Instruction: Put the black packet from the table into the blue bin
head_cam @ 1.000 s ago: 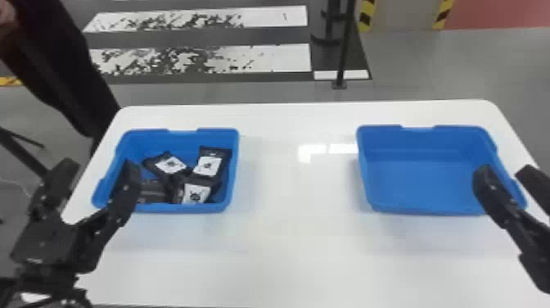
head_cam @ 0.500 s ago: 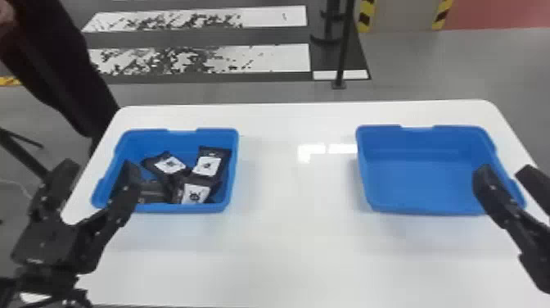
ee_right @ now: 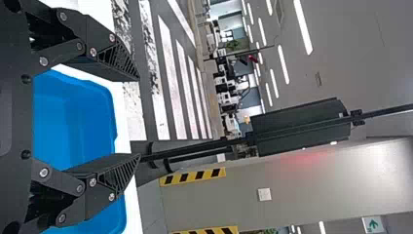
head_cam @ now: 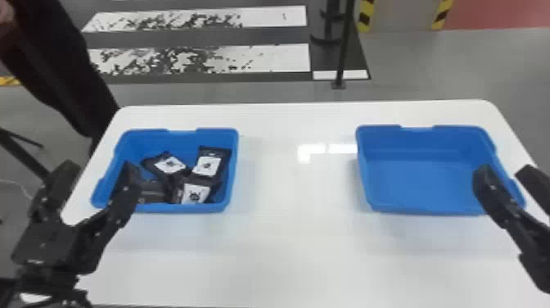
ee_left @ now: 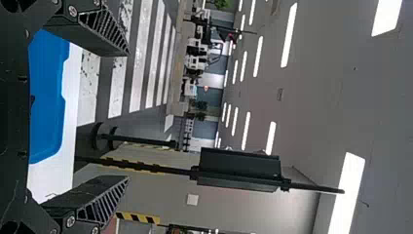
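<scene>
In the head view my left gripper (head_cam: 98, 170) stands open at the near left corner of the left blue bin (head_cam: 235, 172). That bin holds several black packets with white labels, among them an upper-right packet (head_cam: 206, 167) and a front packet (head_cam: 194, 193). One finger overlaps the bin's left part and hides some of it. At the right, my right gripper (head_cam: 506, 170) is open above the right side of the other blue bin (head_cam: 429, 184), whose floor is bare. In the wrist views, the left gripper (ee_left: 127, 116) and the right gripper (ee_right: 138, 117) have nothing between their fingers.
Both bins stand on a white table (head_cam: 294, 245), with a wide bare stretch between them and along the front. A dark pole (head_cam: 346, 45) rises behind the far edge. A person in dark clothes stands beyond the table's left side.
</scene>
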### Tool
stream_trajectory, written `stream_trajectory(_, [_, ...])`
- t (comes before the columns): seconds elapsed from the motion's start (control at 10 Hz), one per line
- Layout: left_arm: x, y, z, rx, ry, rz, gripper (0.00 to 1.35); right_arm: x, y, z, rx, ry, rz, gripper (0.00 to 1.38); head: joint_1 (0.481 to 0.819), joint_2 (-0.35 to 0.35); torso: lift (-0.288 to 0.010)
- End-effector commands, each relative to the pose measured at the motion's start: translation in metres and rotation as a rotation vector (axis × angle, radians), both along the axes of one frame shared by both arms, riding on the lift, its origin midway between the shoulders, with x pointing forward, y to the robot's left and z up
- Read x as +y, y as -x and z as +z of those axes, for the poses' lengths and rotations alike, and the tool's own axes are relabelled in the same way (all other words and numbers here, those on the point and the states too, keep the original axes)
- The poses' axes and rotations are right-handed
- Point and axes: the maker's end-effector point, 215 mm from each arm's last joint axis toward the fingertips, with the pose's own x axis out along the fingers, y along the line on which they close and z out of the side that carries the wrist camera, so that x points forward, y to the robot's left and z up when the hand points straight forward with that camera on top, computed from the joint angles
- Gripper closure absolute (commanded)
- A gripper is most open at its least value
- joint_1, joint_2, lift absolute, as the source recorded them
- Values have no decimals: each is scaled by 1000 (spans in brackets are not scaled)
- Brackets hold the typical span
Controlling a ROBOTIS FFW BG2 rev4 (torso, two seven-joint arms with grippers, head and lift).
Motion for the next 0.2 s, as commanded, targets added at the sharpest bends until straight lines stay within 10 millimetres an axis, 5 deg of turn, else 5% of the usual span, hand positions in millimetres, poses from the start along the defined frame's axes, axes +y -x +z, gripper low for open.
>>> stream_trajectory(0.0, [0,0,-1,4,4,0,133,0,0,0,1,3,-1,510,695,68,-110])
stream_trajectory(0.1, [0,0,0,-1,3,0,133,0,0,0,1,3,0,510,695,68,-110])
